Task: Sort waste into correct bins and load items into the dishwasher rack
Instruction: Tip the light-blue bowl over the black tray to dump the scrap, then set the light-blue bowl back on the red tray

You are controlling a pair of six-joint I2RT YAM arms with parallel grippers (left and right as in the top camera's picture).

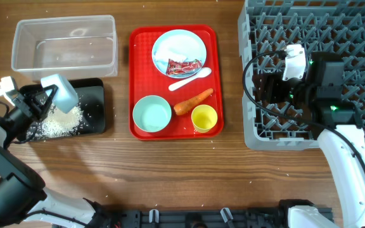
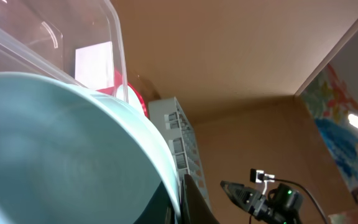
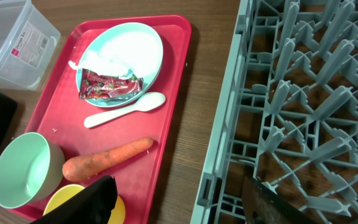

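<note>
My left gripper (image 1: 47, 96) is shut on the rim of a pale blue-green bowl (image 1: 61, 90), held tipped over the black tray (image 1: 96, 101). White rice (image 1: 59, 120) lies piled in that tray. The bowl (image 2: 55, 155) fills the lower left of the left wrist view. The clear tub (image 1: 65, 44) stands behind the tray. On the red tray (image 1: 138, 44) are the plate (image 1: 195, 44) with tissue (image 1: 181, 47) and red wrapper (image 1: 184, 65), the spoon (image 1: 190, 79), the carrot (image 1: 193, 101), a second bowl (image 1: 151, 114) and the yellow cup (image 1: 204, 117). My right gripper (image 3: 179, 208) is open and empty at the rack's (image 1: 315, 38) left edge. The brown lump is not in view.
The red tray lies between the bins and the rack. A strip of bare wood (image 3: 194, 106) separates tray and rack. Loose rice grains (image 1: 100, 114) are scattered in the black tray. The table's front edge runs along the bottom of the overhead view.
</note>
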